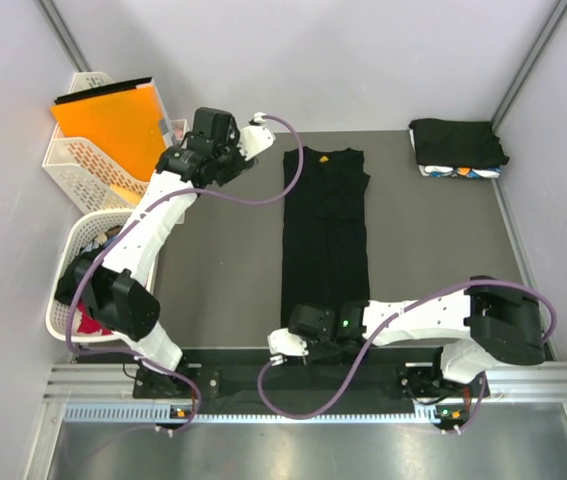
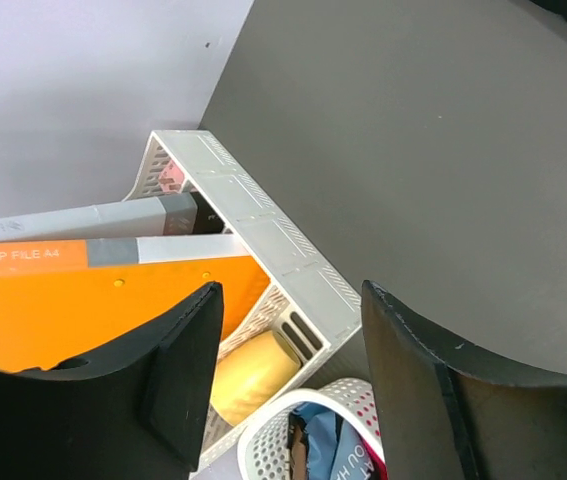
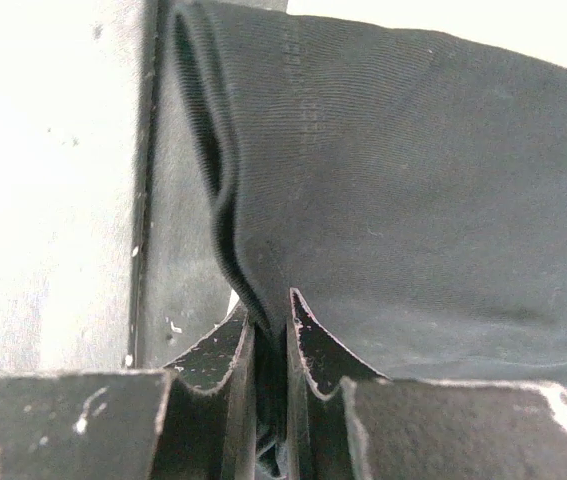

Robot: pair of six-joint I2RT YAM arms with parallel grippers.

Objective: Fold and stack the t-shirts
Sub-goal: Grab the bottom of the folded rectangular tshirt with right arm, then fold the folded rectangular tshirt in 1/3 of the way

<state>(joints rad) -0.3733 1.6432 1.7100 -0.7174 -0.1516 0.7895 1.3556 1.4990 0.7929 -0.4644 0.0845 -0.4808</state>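
Grey table (image 1: pixel 225 275), lilac walls (image 1: pixel 363 60), black t-shirt (image 1: pixel 325 230)

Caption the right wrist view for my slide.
Right gripper shut on the folded edge of the black t-shirt.

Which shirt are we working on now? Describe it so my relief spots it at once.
Look at the middle of the dark table. A black t-shirt lies there as a long narrow strip, collar at the far end, near hem pinched in the right gripper. The folded stack in the far right corner is compact; this one lies alone, stretched out.
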